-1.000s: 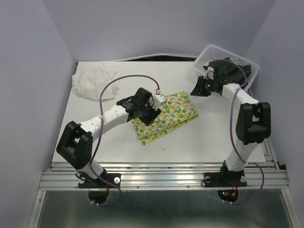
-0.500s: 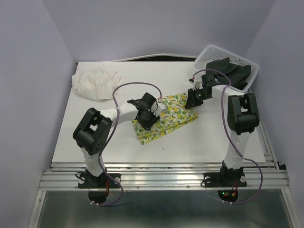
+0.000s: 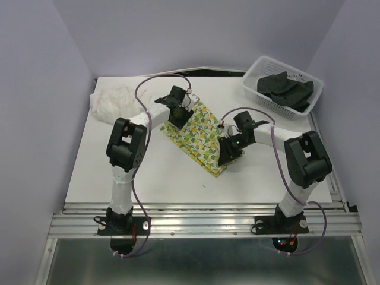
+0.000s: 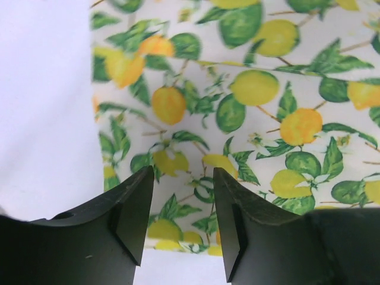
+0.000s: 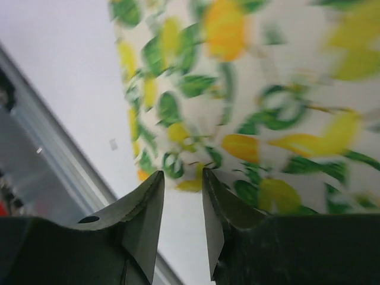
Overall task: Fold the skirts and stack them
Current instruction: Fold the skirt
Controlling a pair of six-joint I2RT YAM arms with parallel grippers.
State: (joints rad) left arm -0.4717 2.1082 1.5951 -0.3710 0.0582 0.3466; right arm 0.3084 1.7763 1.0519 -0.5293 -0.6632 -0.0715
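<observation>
Lemon-print skirt (image 3: 200,132) lies flat mid-table. My left gripper (image 4: 183,176) is over its far-left end, my right gripper (image 5: 181,177) over its near-right end. Both stand apart, holding nothing. Cloth judged light, limp: pinch corners.

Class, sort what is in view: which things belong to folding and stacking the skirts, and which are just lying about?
Job:
lemon-print white cloth skirt
crumpled plain white cloth skirt
plain black cloth skirt

Lying about:
white plastic mesh basket
</observation>
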